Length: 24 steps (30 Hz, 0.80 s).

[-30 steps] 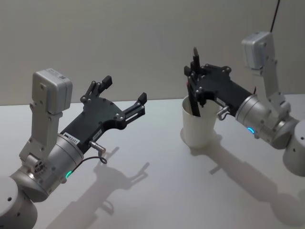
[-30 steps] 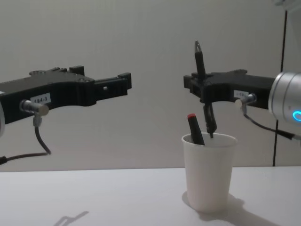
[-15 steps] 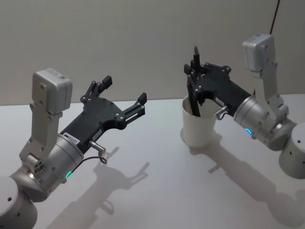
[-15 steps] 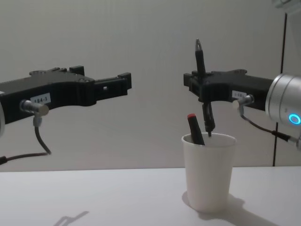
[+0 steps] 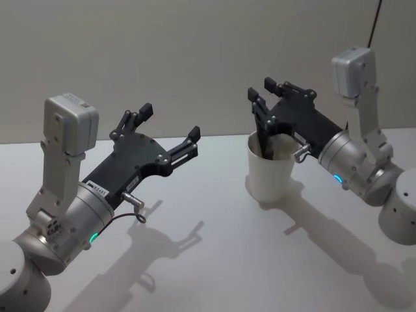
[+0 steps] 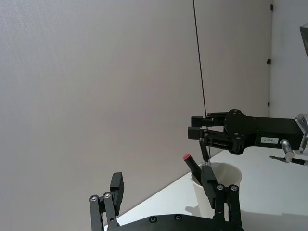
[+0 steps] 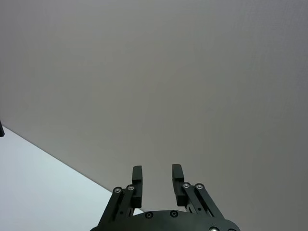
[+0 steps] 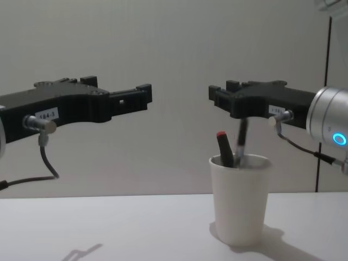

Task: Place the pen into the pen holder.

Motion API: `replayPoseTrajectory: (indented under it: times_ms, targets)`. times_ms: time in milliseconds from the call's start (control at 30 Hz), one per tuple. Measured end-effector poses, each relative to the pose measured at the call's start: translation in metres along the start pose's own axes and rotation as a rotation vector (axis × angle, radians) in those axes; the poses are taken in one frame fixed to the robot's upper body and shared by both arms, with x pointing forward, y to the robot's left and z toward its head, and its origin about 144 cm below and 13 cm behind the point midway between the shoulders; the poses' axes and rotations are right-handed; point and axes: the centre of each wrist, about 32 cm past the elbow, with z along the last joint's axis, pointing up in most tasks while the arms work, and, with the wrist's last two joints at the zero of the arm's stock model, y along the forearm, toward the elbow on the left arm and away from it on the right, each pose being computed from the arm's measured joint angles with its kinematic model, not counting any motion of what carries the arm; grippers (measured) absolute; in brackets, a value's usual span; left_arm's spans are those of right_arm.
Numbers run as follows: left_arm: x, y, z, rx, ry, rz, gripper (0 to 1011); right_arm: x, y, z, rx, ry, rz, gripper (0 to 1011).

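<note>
**Pen in cup, both claws apart**

Right gripper (image 8: 224, 93) held level just above the cup (image 8: 240, 200), fingers spread and gripping nothing; in its own wrist view the two black fingers (image 7: 137, 179) stand parted with open wall between them. Left gripper (image 8: 142, 95) raised well off to the left, reaching forward, fingers likewise spread wide with nothing between them.

Pen (image 8: 240, 142) standing in the cup, dark and slim, leaning against the rim with its top just below the right gripper. Beside it in the same cup, a second dark marker (image 8: 224, 148) with a red end, tilted the other way.

Cup plain white paper, tapered, rolled rim, upright on the pale matte table (image 8: 109, 228). Grippers matte black with visible screws and linkages, on brushed silver wrists showing a teal light ring. Small white labels on both grippers, too small to read surely.
</note>
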Motion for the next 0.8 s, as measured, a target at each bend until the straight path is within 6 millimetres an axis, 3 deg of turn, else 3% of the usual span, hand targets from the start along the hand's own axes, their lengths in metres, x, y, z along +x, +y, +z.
replayPoseTrajectory:
  times_ms: [667,800]
  targets:
    - [0.0000,0.0000,0.0000,0.000,0.000,0.000,1001,-0.0004,0.0001,-0.0009,0.003,0.003,-0.007,955]
    - [0.0000,0.0000,0.0000,0.000,0.000,0.000,1001,-0.0004,-0.0025,-0.0007,0.006,0.002,-0.012,1001]
